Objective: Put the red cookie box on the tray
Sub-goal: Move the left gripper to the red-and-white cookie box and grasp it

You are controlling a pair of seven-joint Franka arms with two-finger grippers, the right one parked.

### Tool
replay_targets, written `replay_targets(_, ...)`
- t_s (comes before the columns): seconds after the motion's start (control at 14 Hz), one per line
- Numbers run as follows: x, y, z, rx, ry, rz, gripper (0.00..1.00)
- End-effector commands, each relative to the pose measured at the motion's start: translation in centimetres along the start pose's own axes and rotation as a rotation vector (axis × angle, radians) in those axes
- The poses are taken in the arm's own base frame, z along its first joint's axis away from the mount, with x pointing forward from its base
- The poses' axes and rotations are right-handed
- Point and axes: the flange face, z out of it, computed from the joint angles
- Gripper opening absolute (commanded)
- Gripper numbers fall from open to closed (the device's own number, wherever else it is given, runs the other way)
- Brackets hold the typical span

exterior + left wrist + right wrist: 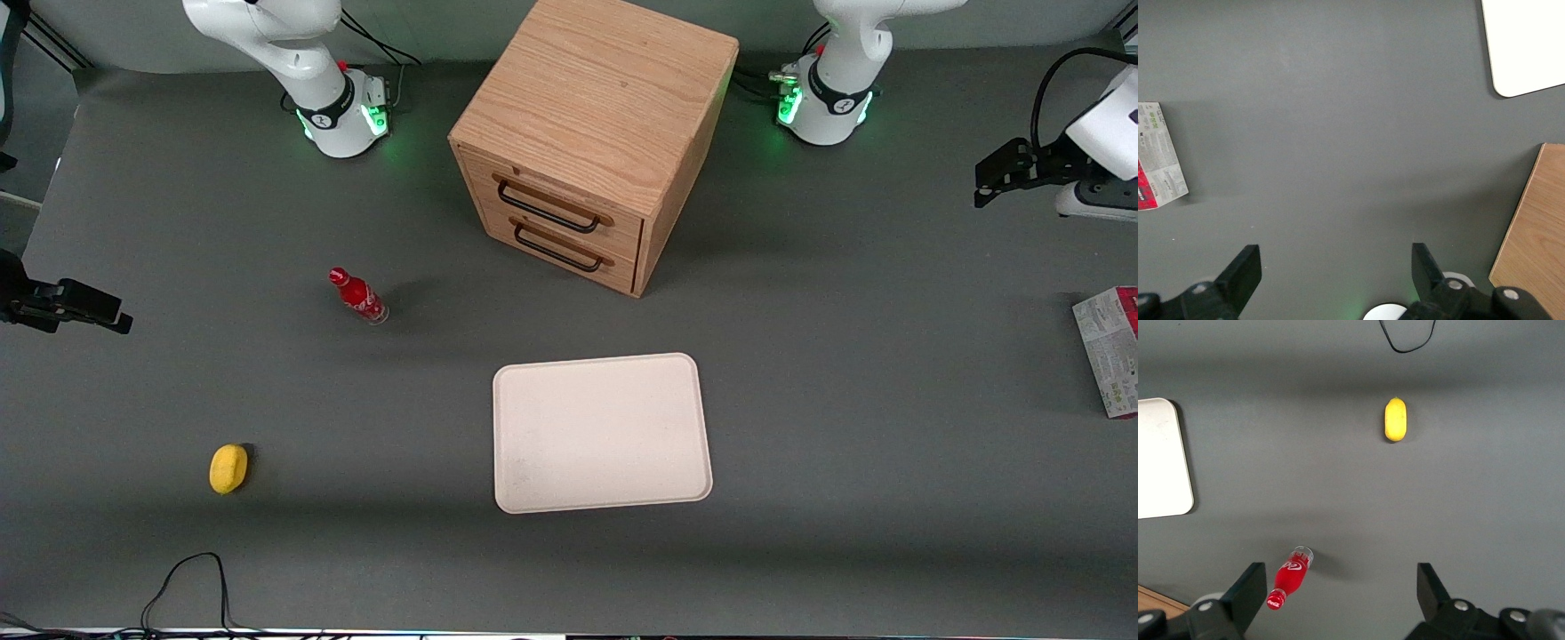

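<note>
Fingers [1245, 270] of your left gripper [1333, 273] are spread wide with nothing between them, high over bare bench [871, 400]. Nothing is done yet: the red cookie box [1109, 348] lies flat, red face up, toward the working arm's end, well apart from the tray [601, 433].

Wooden drawer cabinet [591, 133] stood mid-table; small red bottle [358, 296] upright toward parked arm's end; lemon [228, 468] nearer front camera.
</note>
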Motion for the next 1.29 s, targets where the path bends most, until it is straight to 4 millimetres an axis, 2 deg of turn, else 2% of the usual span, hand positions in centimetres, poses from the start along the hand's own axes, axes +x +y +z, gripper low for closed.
replay_targets(0.0, -0.3, -0.1, -0.1, 0.009, 0.000, -0.014, 1.00)
replay_targets(0.21, 0.1, -0.4, 0.0, 0.026, 0.014, -0.016, 1.00)
replay_targets(0.29, 0.7, -0.9, 0.9, 0.026, 0.014, -0.022, 1.00)
replay_targets(0.36, 1.2, -2.5, 2.0, 0.018, -0.001, -0.047, 1.00)
replay_targets(0.57, 2.6, -9.5, 5.6, 0.008, 0.012, -0.146, 0.99)
replay_targets(0.79, 3.9, -14.7, 9.4, 0.095, -0.003, -0.193, 0.98)
replay_targets(0.93, 4.3, -18.7, 12.0, 0.115, -0.004, -0.196, 0.97)
replay_targets(1.07, 4.7, -24.0, 14.4, 0.125, -0.032, -0.198, 0.96)
replay_targets(1.21, 5.2, -28.0, 16.5, 0.115, -0.051, -0.172, 0.96)
